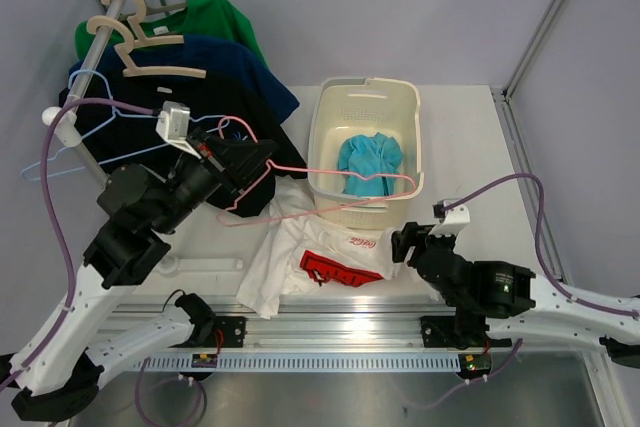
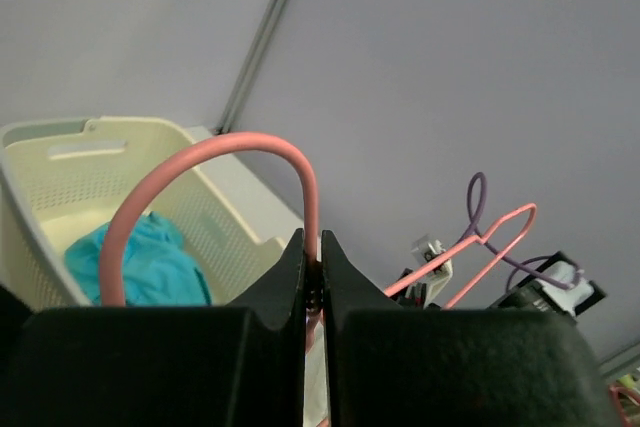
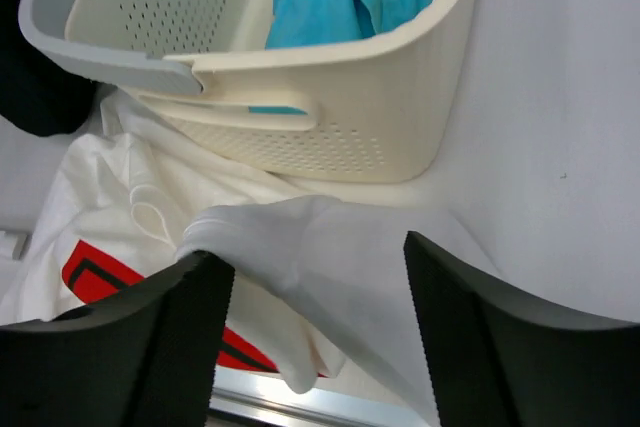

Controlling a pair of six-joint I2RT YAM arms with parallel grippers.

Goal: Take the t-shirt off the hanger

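The white t-shirt (image 1: 300, 247) with a red print lies crumpled on the table in front of the basket, off the hanger. Held up above it is the pink wire hanger (image 1: 300, 165), bare, reaching over the basket's front rim. My left gripper (image 1: 258, 155) is shut on the hanger's neck, and in the left wrist view the hanger's hook (image 2: 250, 139) curves up from between the left gripper (image 2: 312, 257) jaws. My right gripper (image 1: 405, 242) stands open at the shirt's right edge. In the right wrist view a raised fold of the t-shirt (image 3: 320, 247) lies between the right gripper (image 3: 312, 257) jaws, resting against the left finger.
A cream perforated basket (image 1: 330, 127) with a teal cloth (image 1: 370, 159) in it stands behind the shirt. At the back left, a rail (image 1: 100, 37) carries hangers with green, blue and black shirts (image 1: 150, 107). The metal front edge of the table (image 1: 340, 332) runs just below the shirt.
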